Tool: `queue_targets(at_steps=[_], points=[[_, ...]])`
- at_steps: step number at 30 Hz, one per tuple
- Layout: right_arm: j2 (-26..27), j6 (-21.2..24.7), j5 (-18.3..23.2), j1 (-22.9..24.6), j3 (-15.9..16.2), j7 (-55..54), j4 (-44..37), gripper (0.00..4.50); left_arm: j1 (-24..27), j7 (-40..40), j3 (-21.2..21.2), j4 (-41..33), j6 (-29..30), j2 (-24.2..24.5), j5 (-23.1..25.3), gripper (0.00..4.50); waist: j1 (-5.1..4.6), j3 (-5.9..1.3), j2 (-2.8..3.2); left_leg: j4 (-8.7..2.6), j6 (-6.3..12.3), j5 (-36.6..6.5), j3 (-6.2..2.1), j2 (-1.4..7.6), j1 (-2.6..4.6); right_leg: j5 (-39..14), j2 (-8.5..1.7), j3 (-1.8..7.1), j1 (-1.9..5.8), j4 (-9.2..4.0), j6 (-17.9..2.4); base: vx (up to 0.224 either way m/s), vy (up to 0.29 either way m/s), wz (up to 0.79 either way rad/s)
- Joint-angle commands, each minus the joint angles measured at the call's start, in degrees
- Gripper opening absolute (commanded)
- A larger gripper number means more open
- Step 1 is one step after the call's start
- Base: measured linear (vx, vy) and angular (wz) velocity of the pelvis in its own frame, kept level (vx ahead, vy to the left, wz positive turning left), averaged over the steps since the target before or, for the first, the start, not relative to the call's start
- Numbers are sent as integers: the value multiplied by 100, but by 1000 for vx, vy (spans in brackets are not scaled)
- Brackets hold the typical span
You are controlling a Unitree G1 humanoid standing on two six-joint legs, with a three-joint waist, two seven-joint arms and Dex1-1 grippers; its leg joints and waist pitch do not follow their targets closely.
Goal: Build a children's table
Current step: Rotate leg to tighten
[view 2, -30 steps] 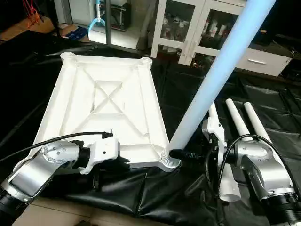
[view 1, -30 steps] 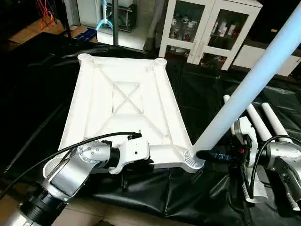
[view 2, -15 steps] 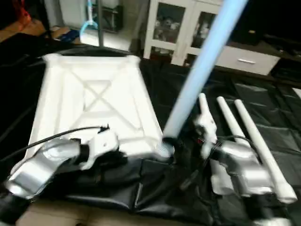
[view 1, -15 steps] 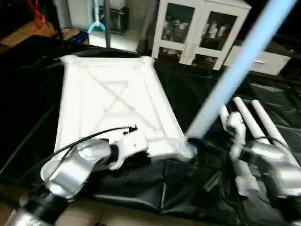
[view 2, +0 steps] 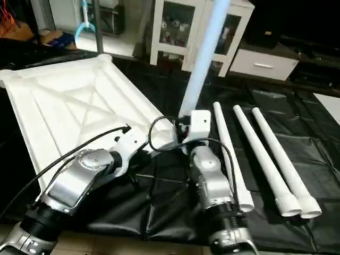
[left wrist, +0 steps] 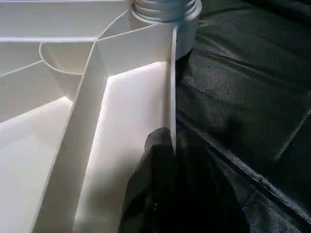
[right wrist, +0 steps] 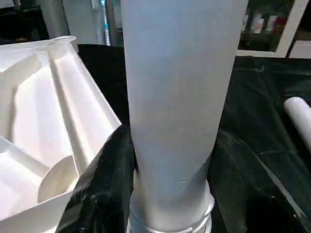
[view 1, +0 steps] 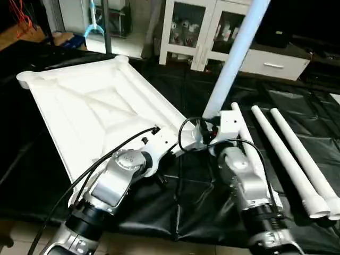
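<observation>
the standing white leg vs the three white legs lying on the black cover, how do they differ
The standing white tube leg rises upright from the white plastic tabletop's corner socket; the three loose white tube legs lie flat on the black cover. The right gripper clasps the standing leg; nothing holds the loose ones. The standing leg looks bluish, the loose ones plain white. All four are long tapered tubes.

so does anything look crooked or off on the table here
Yes. The tabletop lies skewed on the black cover, a far corner swung out to the robot's left. The left gripper pinches its edge rib; the right gripper clasps the standing leg in the near corner socket.
</observation>
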Motion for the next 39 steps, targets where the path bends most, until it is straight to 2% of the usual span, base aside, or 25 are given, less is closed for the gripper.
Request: queue_targets(at_steps=[1,3,6,8,9,10,11,13,16,17,18,22,28,34,39], points=[[-52,18,151,187,-25,517,-7,221,-24,-28,63,-105,61,64,37,0,33,-323,122,-413,-245,-1626,-99,123,88,-831,-243,211,167,-509,-694,0,0,0],[-53,-33,223,267,-11,733,-234,256,-16,-20,77,-102,80,100,37,0,44,-322,122,-408,-182,-1501,-91,122,73,-684,-235,214,179,-499,-725,0,0,0],[-198,1,336,379,13,975,-637,280,13,-201,30,-74,-195,241,-31,0,61,-313,126,-410,-115,-1341,-84,127,77,-456,-228,213,183,-481,-790,0,0,0],[-322,168,597,421,-37,1219,-908,298,64,-399,-20,-83,-471,364,-98,0,67,-304,130,-417,-109,-1467,-84,124,85,-669,-229,213,186,-501,-785,0,0,0],[-522,765,1274,475,-146,1843,-1282,311,147,-558,-1,-136,-496,477,-195,0,76,-296,136,-423,-69,-1566,-93,132,105,-756,-221,215,198,-506,-772,0,0,0],[-739,981,1454,520,-101,2228,-1448,311,193,-716,-11,-157,-688,549,-259,0,83,-295,150,-422,-73,-1563,-93,146,104,-754,-232,217,186,-501,-782,0,0,0],[-1061,1183,1558,586,-5,2688,-1601,324,259,-919,-6,-210,-779,630,-369,0,104,-295,147,-419,-40,-1496,-93,141,99,-710,-225,212,209,-505,-786,0,0,0],[-1485,1329,1587,680,127,3271,-1748,324,340,-1132,4,-282,-825,733,-483,0,145,-287,141,-405,13,-1349,-67,144,83,-578,-240,223,204,-500,-861,0,0,0],[-2313,1240,1474,843,160,4435,-1678,324,546,-1777,-72,-431,-1463,1081,-691,0,188,-266,127,-402,76,-1365,-63,151,76,-892,-269,224,207,-540,-915,0,0,0],[-2477,1202,1435,857,137,4629,-1597,324,590,-1894,-89,-480,-1483,1159,-728,0,200,-269,130,-402,88,-1377,-64,154,75,-948,-275,227,210,-542,-921,0,0,0],[-2581,1173,1415,868,130,4760,-1553,324,611,-1953,-100,-503,-1496,1206,-740,0,228,-263,139,-407,88,-1397,-56,163,96,-1073,-274,227,179,-551,-957,0,0,0],[-3046,1177,1461,944,126,5341,-1526,324,645,-2067,-93,-502,-1599,1362,-754,0,268,-249,119,-415,51,-1483,-46,177,122,-1222,-274,226,146,-563,-975,0,0,0],[-3216,1143,1457,766,173,5548,-1306,324,634,-2233,-53,-480,-1709,1452,-808,0,269,-267,101,-401,55,-1373,-51,159,90,-1231,-281,220,168,-549,-963,0,0,0],[-3072,918,1367,525,180,5856,-903,324,644,-2389,-69,-506,-1799,1469,-805,0,276,-272,117,-392,109,-1247,-43,167,102,-969,-274,213,161,-519,-1090,0,0,0],[-2945,708,1301,385,259,5891,-667,324,662,-2421,-132,-550,-1790,1519,-830,0,286,-270,119,-397,94,-1262,-45,167,99,-975,-279,212,170,-515,-1106,0,0,0]])
